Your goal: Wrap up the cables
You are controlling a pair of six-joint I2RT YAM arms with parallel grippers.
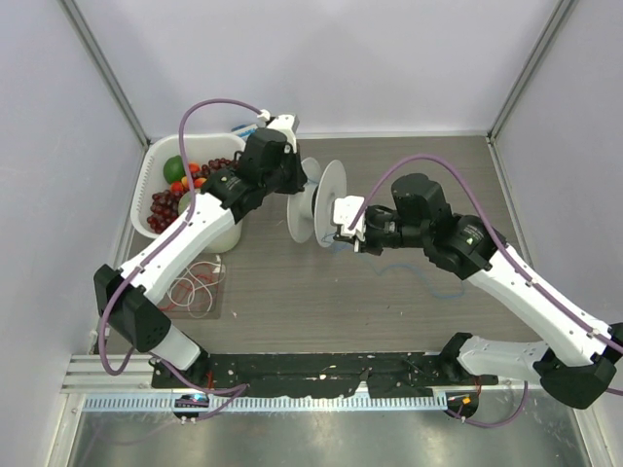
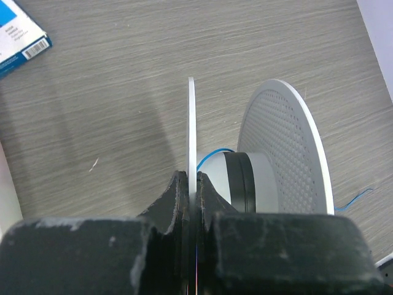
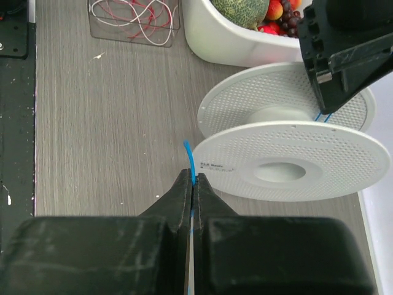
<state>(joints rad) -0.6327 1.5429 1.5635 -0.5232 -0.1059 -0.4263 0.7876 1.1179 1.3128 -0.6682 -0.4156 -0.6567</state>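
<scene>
A white spool (image 3: 344, 153) is held up above the middle of the table (image 1: 292, 302). The left gripper (image 2: 191, 184) is clamped on the rim of the flange on its left side; its wrist camera shows that flange edge-on, pinched between the two dark fingers. The right gripper (image 3: 193, 184) sits just right of the spool, near the other flange, with its fingers pressed together on the blue cable (image 3: 190, 157). Only a short curved end of the cable sticks up past the fingertips.

A sliver of blue shows at the hub in the left wrist view, and another thin piece lies on the table beyond the perforated flange. How much is wound on the hub cannot be told, since the flanges cover most of it. From above, the blue cable is only a faint line on the wood right of the spool, and it is hard to trace.

The red and white cables (image 3: 138, 15) lie loosely looped in a clear tray (image 3: 98, 27) at the near left, cut off by the frame edge in the right wrist view. A white basket (image 3: 221, 43) of fruit (image 1: 173, 167) stands far left, partly under the left arm. A blue and white box (image 2: 18, 43) lies behind it, mostly out of frame.
</scene>
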